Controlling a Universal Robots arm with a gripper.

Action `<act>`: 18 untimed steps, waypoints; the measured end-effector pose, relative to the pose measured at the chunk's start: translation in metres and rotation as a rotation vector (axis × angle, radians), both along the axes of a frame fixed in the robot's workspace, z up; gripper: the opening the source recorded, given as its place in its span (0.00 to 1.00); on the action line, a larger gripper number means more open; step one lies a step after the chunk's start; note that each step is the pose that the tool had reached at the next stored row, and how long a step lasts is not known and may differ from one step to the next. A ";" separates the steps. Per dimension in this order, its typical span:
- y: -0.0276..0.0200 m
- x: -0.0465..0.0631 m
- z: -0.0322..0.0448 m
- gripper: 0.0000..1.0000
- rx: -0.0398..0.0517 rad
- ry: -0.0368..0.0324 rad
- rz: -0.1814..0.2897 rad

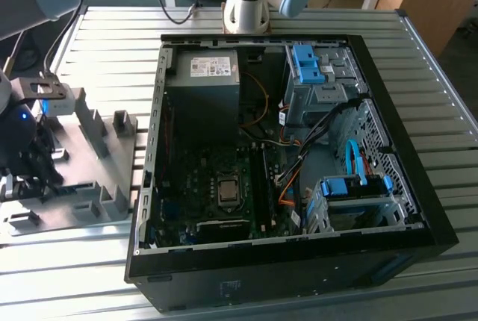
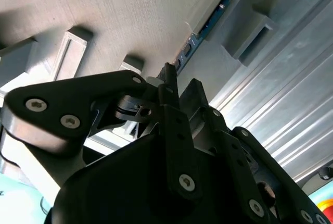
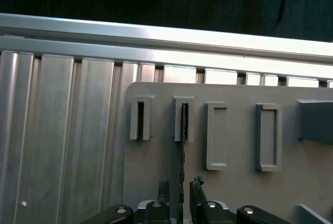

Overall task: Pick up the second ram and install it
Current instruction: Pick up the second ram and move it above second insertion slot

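The ram [image 3: 182, 146] stood on edge in a slot of the grey fixture [image 3: 156, 172], which lay at the exterior view's left, beside the open case [image 1: 261, 280]. The gripper [image 3: 180, 186] hung over the fixture with its jaws released, one finger [image 3: 164, 188] on each side of the ram and a gap showing between them.

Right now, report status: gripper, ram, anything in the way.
Gripper open, straddling ram. Ram on edge in grey holder slot, not yet lifted. Nothing seen between gripper and ram.
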State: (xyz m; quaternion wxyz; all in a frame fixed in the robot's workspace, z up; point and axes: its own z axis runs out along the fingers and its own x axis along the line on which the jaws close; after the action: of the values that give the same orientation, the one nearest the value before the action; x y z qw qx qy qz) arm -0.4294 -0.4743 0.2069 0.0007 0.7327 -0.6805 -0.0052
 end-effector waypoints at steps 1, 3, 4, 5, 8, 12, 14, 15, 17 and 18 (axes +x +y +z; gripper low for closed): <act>-0.0007 0.000 -0.0019 0.29 0.0005 -0.0001 0.000; -0.0011 0.000 -0.0055 0.29 0.0015 -0.0002 0.005; -0.0011 0.000 -0.0072 0.29 0.0019 0.0000 0.008; -0.0011 0.000 -0.0090 0.29 0.0025 0.0000 0.009; -0.0012 0.000 -0.0145 0.29 0.0053 0.0002 0.009; -0.0012 0.000 -0.0155 0.29 0.0060 0.0003 0.009; -0.0012 0.000 -0.0156 0.29 0.0060 0.0003 0.009; -0.0012 0.000 -0.0156 0.29 0.0060 0.0003 0.009; -0.0012 0.000 -0.0157 0.22 0.0061 0.0002 0.009; -0.0012 0.000 -0.0157 0.22 0.0061 0.0002 0.009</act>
State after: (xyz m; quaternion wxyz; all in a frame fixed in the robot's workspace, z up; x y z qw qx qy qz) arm -0.4291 -0.4755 0.1912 -0.0015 0.7358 -0.6772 -0.0073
